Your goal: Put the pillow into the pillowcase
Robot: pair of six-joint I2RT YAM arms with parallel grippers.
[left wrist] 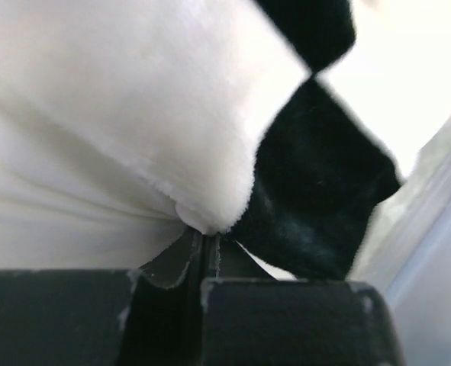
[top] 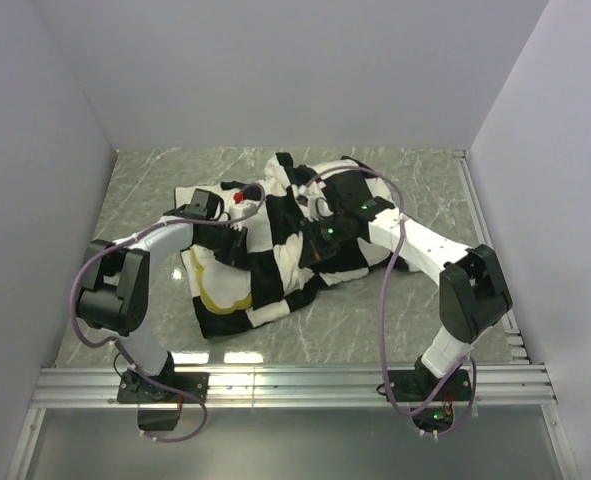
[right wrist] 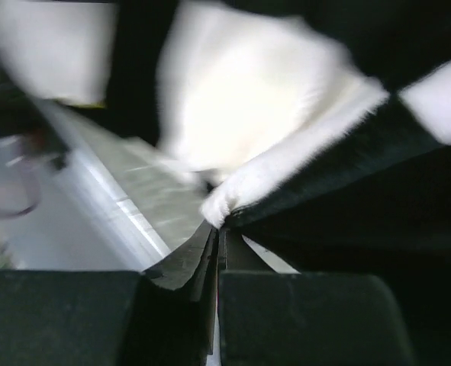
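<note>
Left gripper (left wrist: 207, 242) jaws pinched on pillowcase (top: 310, 235) edge; right gripper (right wrist: 217, 232) likewise; pillow (top: 218, 285) end pokes out by left arm (top: 160, 238); right arm (top: 415, 243) overlies the checks.

Big black-and-white checks on pillowcase (top: 310, 215) — cream with a yellow edge band on pillow (top: 225, 285). Grey-green marbling, pale veins, on table (top: 145, 200).

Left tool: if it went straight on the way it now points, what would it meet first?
The pillowcase. The left tool is shut on a fold of it, so that checkered cloth comes first; what lies behind it is hidden.
</note>
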